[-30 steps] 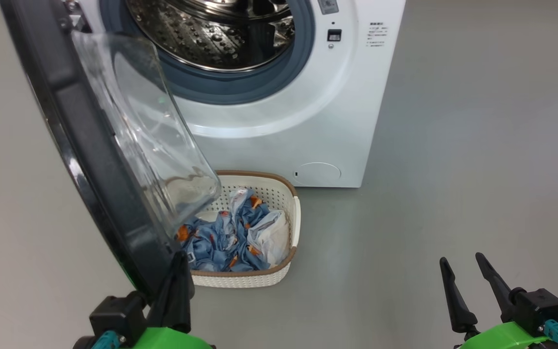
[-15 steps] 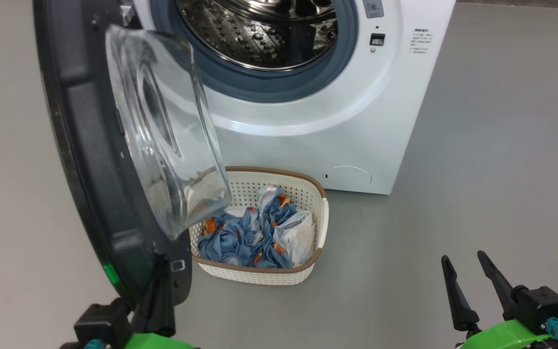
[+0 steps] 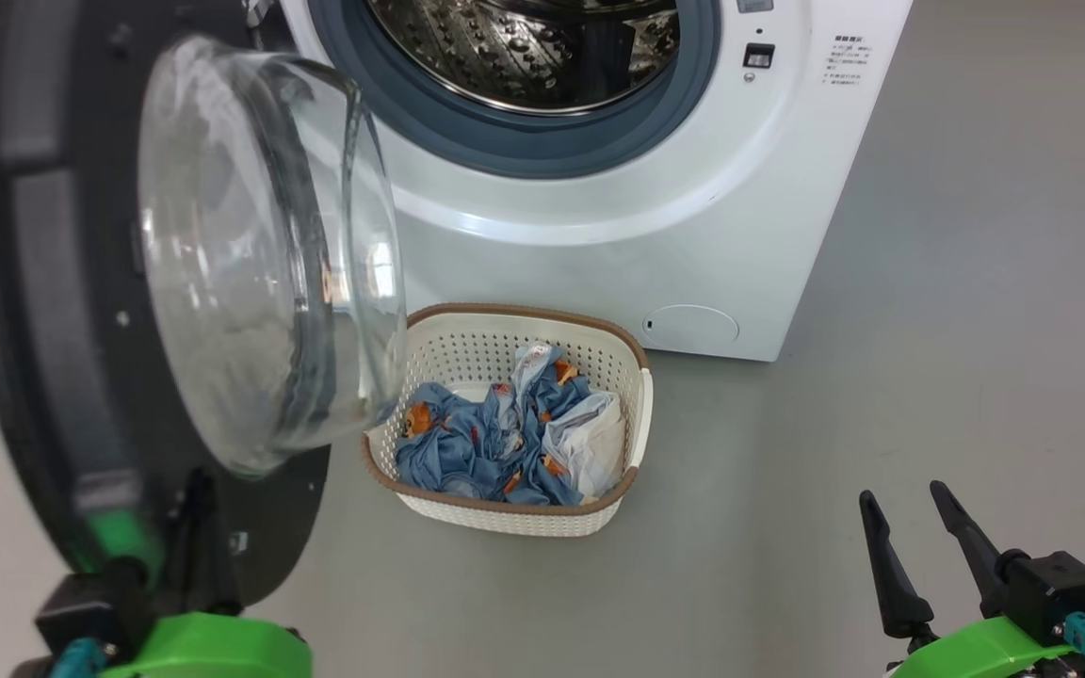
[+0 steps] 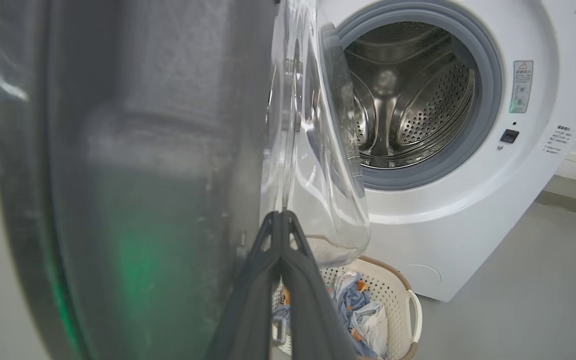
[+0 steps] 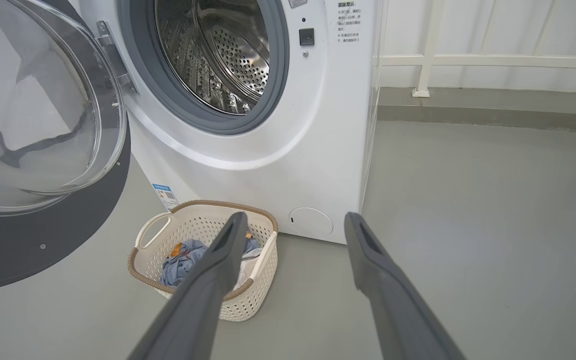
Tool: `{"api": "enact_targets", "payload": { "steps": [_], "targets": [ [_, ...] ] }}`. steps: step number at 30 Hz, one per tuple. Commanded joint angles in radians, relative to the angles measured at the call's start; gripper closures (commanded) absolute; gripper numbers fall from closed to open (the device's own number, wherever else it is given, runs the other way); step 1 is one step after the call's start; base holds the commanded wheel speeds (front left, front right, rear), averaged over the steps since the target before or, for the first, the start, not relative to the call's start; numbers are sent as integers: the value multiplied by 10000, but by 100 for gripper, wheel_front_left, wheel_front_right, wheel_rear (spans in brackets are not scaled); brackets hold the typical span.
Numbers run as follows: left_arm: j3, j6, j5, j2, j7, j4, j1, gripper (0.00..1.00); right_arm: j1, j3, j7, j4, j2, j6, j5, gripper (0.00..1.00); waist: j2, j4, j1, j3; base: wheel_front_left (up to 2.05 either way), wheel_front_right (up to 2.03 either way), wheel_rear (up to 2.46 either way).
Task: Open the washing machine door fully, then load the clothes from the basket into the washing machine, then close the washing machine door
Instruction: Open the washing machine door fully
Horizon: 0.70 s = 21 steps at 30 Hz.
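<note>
1. My left gripper (image 4: 282,220) has its two dark fingers pressed together with nothing between them. In the left wrist view they lie close along the inner face of the large, round, glossy black-rimmed washing machine door (image 4: 143,175).
2. In the head view the left gripper (image 3: 192,541) sits at the door's (image 3: 43,330) lower edge. I cannot tell if it presses on the rim.
3. My right gripper (image 3: 900,492) hangs over the grey floor (image 3: 929,330), well apart from everything, fingers spread wide and holding nothing. In its own view, the right gripper (image 5: 295,216) points at the machine's low front.
4. The door stands swung out from the white front-loading washing machine (image 3: 599,254), with its clear bulging glass bowl (image 3: 222,254) facing the opening.
5. The small cream-white perforated plastic basket (image 3: 641,414) sits on the floor just before the machine, partly under the glass bowl. The blue printed clothes (image 3: 477,452), some white cloth among them, lie inside it.
6. The left wrist view looks deep into the perforated steel drum (image 4: 418,100).
7. The right wrist view gives me the small blue sticker (image 5: 164,195) behind the basket (image 5: 188,225), and a white railing (image 5: 468,60) beyond the machine (image 5: 318,150).
</note>
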<state>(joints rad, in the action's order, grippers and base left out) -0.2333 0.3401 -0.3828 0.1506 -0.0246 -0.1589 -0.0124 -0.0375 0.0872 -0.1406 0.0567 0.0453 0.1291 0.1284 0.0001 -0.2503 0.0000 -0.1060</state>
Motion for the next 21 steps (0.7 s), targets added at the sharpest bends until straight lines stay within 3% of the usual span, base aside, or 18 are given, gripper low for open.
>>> {"api": "enact_targets", "payload": {
  "steps": [1, 21],
  "targets": [
    [674, 167, -118, 326, -147, -88, 506, 100, 284, -204, 35, -328, 49, 16, -74, 0, -1, -8, 0, -73, 0, 0, 0],
    [2881, -256, -1139, 1330, -1541, 2184, 2115, 100, 861, 112, 269, -781, 49, 16, -363, 0, -1, -144, 0, -1103, 0, 0, 0]
  ]
}}
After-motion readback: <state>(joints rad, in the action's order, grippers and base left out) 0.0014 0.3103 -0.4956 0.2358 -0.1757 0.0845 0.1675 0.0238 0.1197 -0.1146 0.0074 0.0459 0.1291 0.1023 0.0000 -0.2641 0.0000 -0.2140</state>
